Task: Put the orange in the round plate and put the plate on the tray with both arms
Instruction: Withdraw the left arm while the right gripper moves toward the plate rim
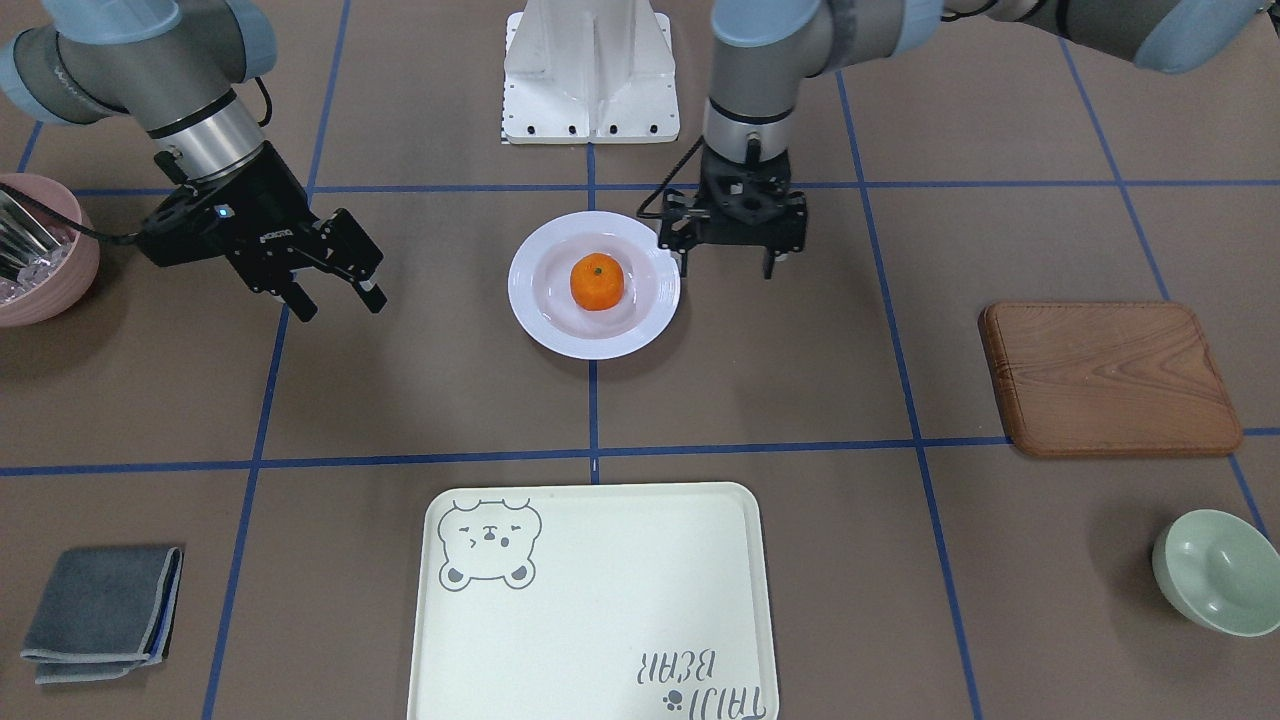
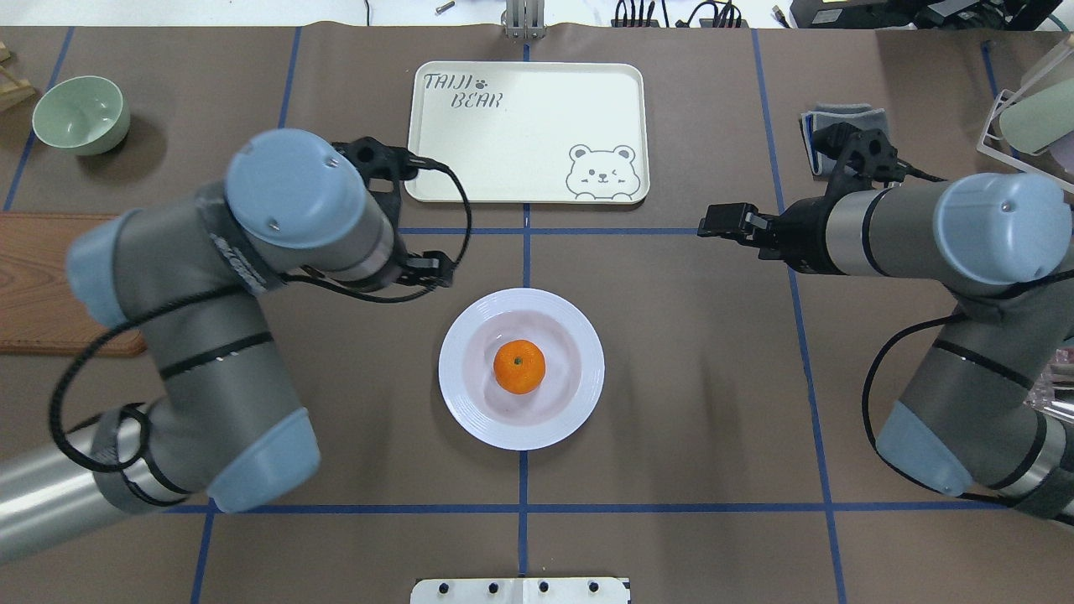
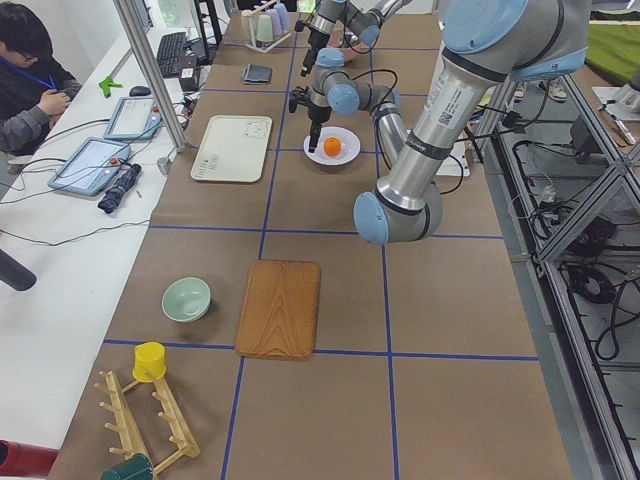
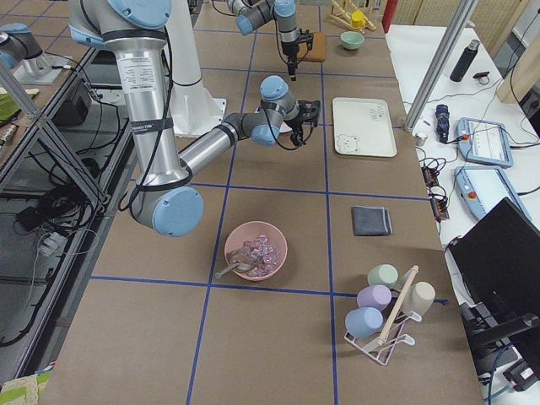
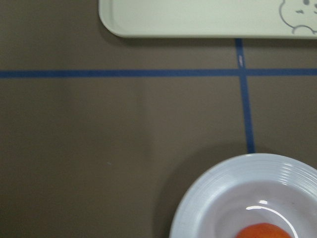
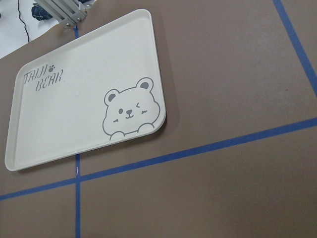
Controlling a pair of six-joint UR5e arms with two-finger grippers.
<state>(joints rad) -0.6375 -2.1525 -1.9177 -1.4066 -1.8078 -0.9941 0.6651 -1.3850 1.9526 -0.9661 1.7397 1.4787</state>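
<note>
Tray [image 1: 600,600] lettered "TAIJI BEAR"; orange [image 1: 597,281] in round plate [image 1: 530,300]; left pincer [image 1: 727,268], right pincer [image 1: 340,305] apart.

From where I stand the round plate [image 1: 655,318] is glossy white and looks glazed, with light glinting off its ridged rim. The orange [image 1: 597,281] has a finely dimpled peel with a dull sheen. The tray [image 1: 600,600] looks like smooth matt cream plastic. Matt brown paper [image 1: 800,400] covers the table, crossed by blue tape [image 1: 593,410]. The wooden board [image 1: 1110,380] shows clear grain under a satin finish. The folded cloth [image 1: 100,610] is soft grey fabric. The left arm [image 1: 752,75] and right arm [image 1: 190,115] are satin grey metal with matt blue caps
</note>
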